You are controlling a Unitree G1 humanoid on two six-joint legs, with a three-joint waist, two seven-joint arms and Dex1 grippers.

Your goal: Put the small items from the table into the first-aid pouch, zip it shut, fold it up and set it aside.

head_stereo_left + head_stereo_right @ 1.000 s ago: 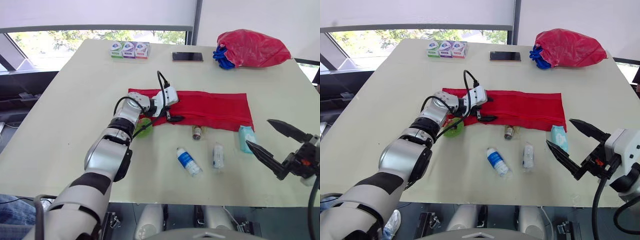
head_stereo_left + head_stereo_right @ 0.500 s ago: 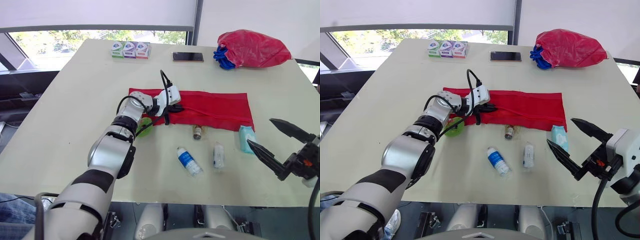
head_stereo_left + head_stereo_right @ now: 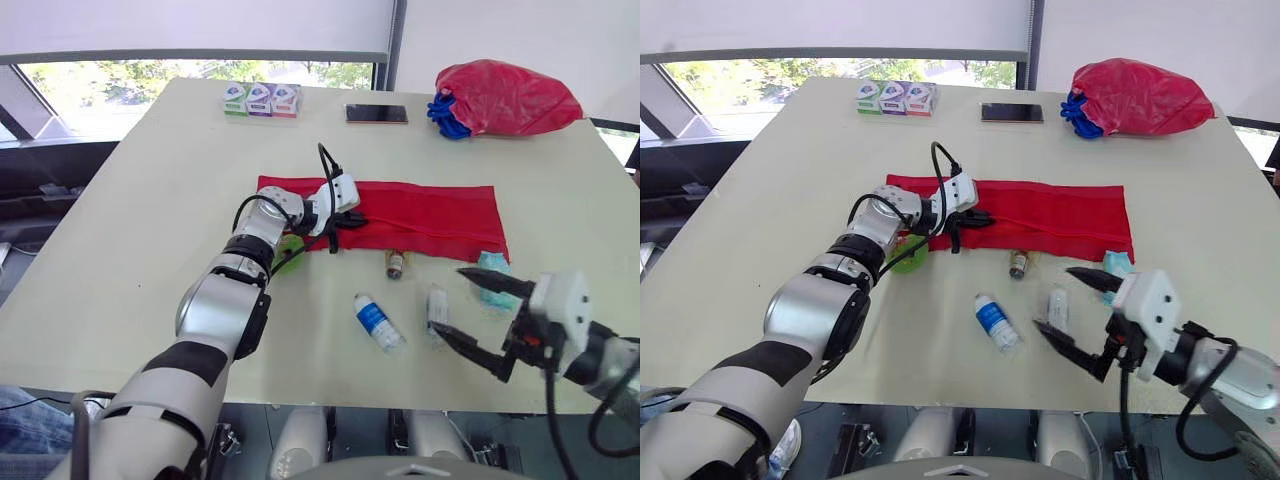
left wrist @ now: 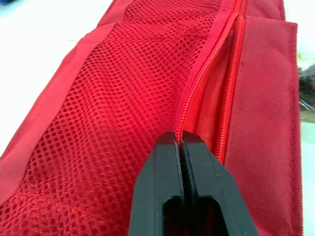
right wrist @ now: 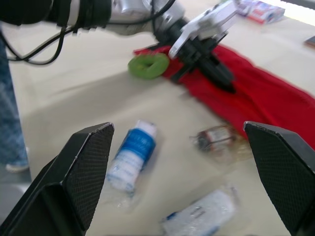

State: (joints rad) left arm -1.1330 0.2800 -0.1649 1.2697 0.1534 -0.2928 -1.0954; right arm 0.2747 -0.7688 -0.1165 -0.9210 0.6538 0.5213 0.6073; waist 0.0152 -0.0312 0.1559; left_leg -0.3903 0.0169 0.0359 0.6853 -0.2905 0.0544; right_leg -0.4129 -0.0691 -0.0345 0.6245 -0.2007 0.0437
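One teal packet (image 3: 490, 260) (partly behind right claw (image 3: 450, 300))

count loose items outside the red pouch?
5: green ring by the left claw, brown vial at the red pouch edge, blue-label bottle and white bottle nearer, teal pack by the right claw. More may hide.

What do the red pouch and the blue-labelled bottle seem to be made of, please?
Pouch: matte woven fabric, likely nylon or polyester, judging by its soft creases; it has an open-weave mesh panel and a toothed zip. Bottle: probably plastic, with a whitish, slightly glossy body and a blue label.
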